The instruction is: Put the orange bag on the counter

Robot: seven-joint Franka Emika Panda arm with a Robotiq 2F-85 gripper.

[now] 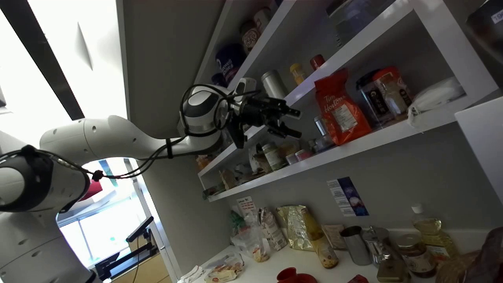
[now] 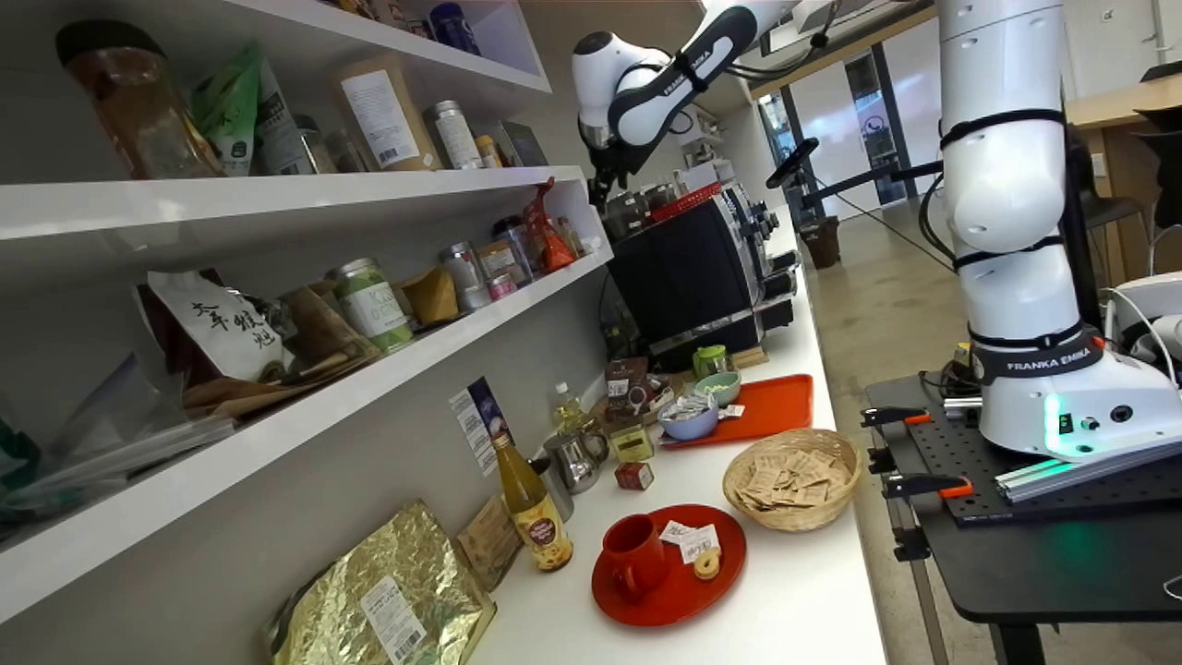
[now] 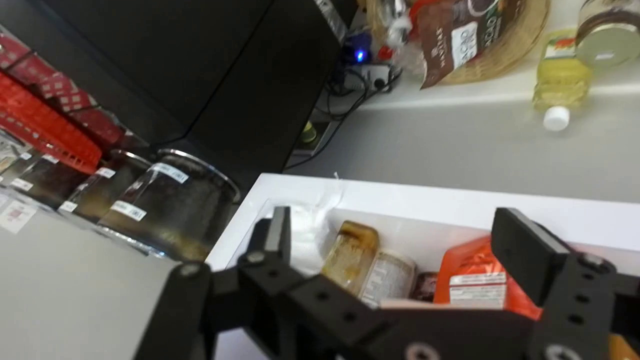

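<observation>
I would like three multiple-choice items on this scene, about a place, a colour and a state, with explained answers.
1. Where is the orange bag? A) on the counter B) on a shelf C) on the floor
2. What colour is the plate under the mug? A) blue B) green C) red
3. How is the gripper? A) open B) shut C) gripping a jar

1 B: both exterior views show it there.
2 C: an exterior view shows it red.
3 A: its fingers stand apart in the wrist view.

Dim shelves (image 1: 353,147), blown-out glare
</observation>
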